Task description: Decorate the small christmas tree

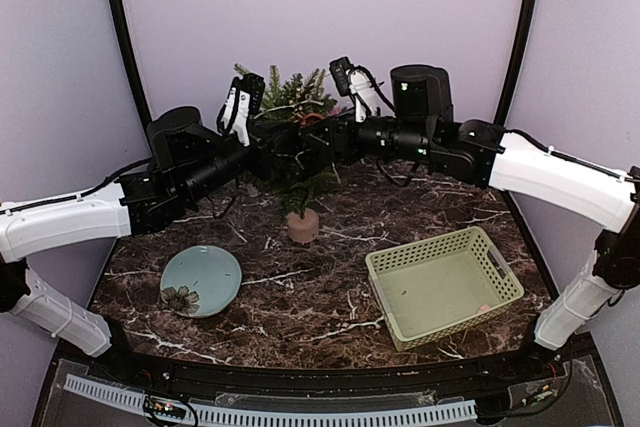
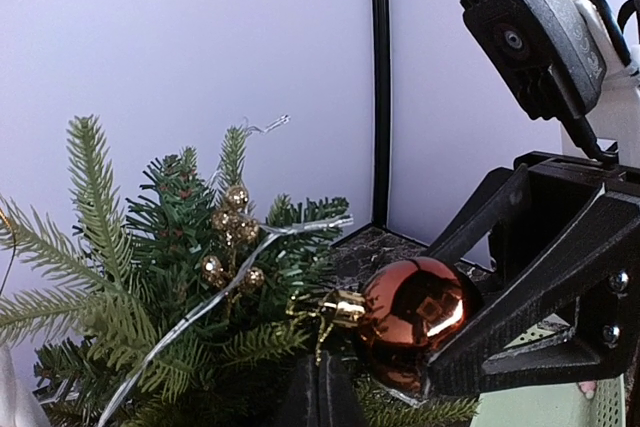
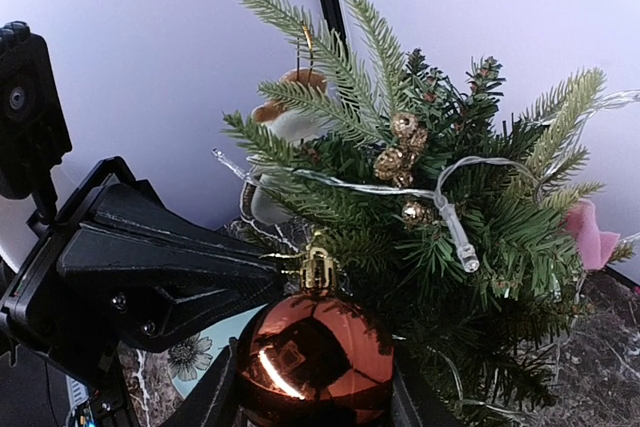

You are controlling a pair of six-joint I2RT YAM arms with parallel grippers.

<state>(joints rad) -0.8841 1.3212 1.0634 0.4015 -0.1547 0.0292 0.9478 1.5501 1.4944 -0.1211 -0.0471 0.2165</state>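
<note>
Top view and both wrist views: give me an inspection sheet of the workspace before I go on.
Surface: table, dark marble with white veins.
Job's things: tree upright in its pot, mid-table, carrying gold berries and a white-and-brown ornament; copper ball beside its branches.
Clutter: plate near-left, basket near-right.
Grippers: right tool shut on ball; left tool with fingers together at the ball's gold cap.
Cables: light string draped over branches; arm cable loops under right arm.
Surroundings: lilac walls, black posts.
</note>
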